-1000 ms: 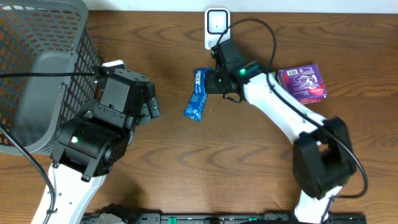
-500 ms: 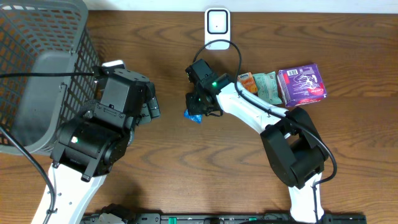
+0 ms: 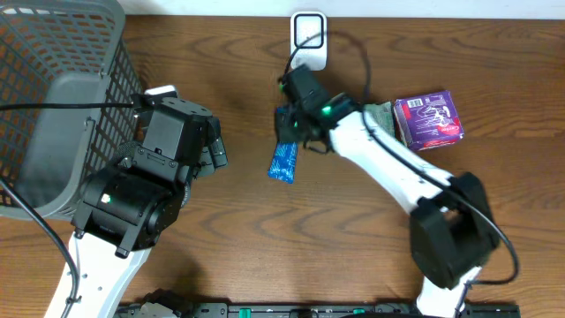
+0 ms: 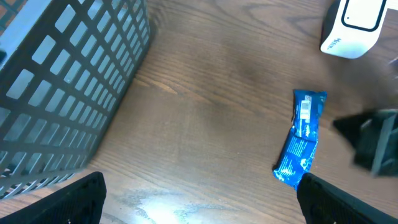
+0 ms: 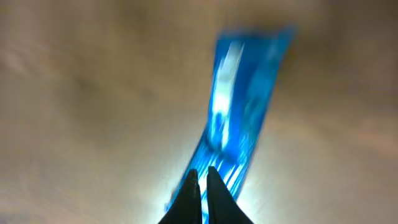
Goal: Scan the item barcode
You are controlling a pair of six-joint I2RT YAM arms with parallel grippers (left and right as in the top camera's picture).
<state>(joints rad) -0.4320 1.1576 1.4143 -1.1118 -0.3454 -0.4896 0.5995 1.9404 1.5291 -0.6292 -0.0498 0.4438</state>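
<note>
The item is a blue wrapper packet (image 3: 284,159) lying flat on the wooden table, below the white scanner (image 3: 307,35). From the left wrist it shows as the packet (image 4: 301,140), a white printed label at its upper end. My right gripper (image 3: 293,126) hovers over the packet's upper end, jaws shut. In the blurred right wrist view the closed gripper (image 5: 200,173) points across the blue packet (image 5: 239,106), and no grip on it shows. My left gripper (image 4: 199,202) stands open over bare table, left of the packet; one finger (image 4: 348,199) only looks near the packet's lower end in the left wrist view.
A grey wire basket (image 3: 53,88) fills the left side. A purple box (image 3: 428,119) and a green packet (image 3: 381,113) lie right of the right arm. The scanner (image 4: 354,25) stands at the table's far edge.
My right arm swung left over the packet and back toward the scanner. The packet ended slightly right of its earlier spot. The left arm stayed still.
</note>
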